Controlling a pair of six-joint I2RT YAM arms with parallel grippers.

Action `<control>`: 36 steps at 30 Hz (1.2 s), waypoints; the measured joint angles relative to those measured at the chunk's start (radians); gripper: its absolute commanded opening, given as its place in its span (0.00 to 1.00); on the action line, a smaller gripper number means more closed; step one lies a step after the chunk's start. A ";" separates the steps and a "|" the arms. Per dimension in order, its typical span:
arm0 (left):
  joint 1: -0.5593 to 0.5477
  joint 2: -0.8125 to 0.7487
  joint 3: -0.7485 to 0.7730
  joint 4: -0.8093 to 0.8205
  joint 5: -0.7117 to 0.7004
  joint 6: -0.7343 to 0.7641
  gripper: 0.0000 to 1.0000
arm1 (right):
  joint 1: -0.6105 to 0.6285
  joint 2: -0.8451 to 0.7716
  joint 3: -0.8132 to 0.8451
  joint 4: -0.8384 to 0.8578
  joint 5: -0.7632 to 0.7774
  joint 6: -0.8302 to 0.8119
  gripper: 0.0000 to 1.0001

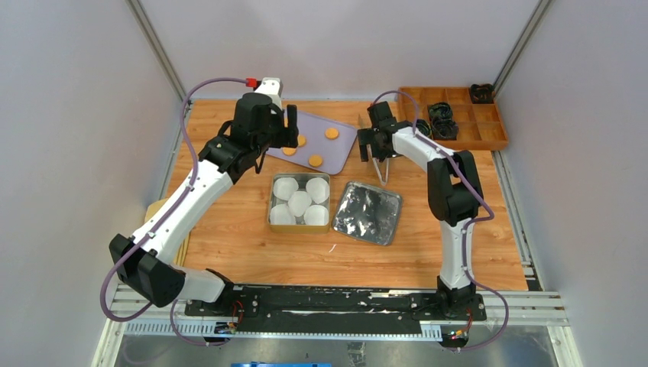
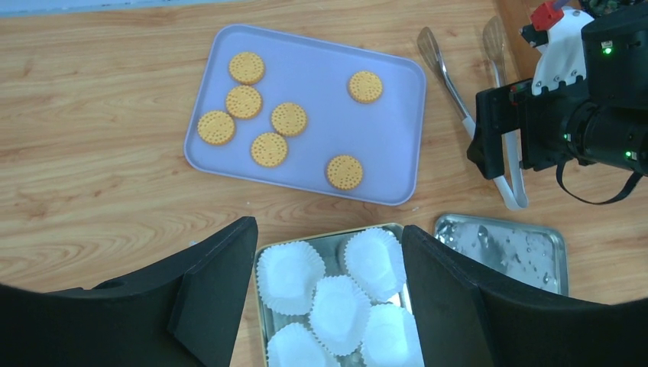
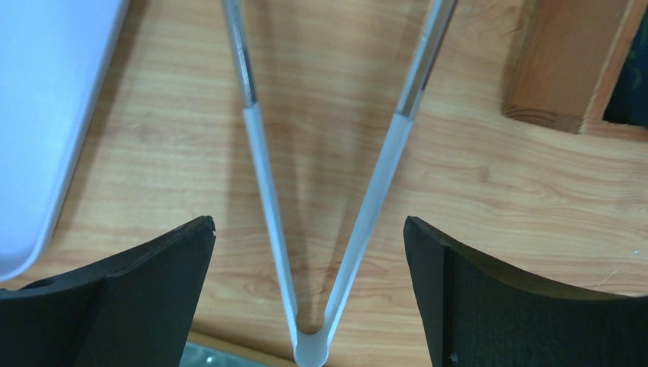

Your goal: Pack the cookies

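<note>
Cookies (image 2: 289,118), seven in all: flat, round, golden-yellow discs, pin-dotted on top and finely ridged at the edge, all lying flat on a lavender tray (image 2: 321,53), smooth and rectangular with rounded corners. Five grouped toward one end of that tray, two lying apart toward the other. Under the tray, a wooden tabletop (image 2: 92,153) with pale streaked grain. Just off the tray's near edge, a square tin (image 1: 270,206) of dull metal packed with five crimped white paper cups (image 2: 289,277); beside the tin, near the tray's near right corner, a shallow tin (image 2: 504,245) with a mirror-bright, mottled floor. Just off the tray's right edge, tongs (image 2: 451,84): slim metal arms, flattened tips, a translucent white hinge end. Left gripper (image 2: 327,229) spread wide and empty, hanging above the tray's near edge and the square tin. Right gripper (image 3: 309,225) spread as wide as possible, straddling the hinge end of the tongs, no contact visible. From overhead, much of the tray hidden under the left arm, only four cookies showing. Tong tips cut off in the right wrist view. Beyond the tray's far right corner, a wooden organiser (image 1: 458,141), with dark contents too small to make out.
</note>
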 measured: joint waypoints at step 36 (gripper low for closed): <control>0.000 0.017 0.000 0.000 -0.018 0.011 0.75 | -0.027 0.125 0.119 -0.032 -0.010 0.070 0.39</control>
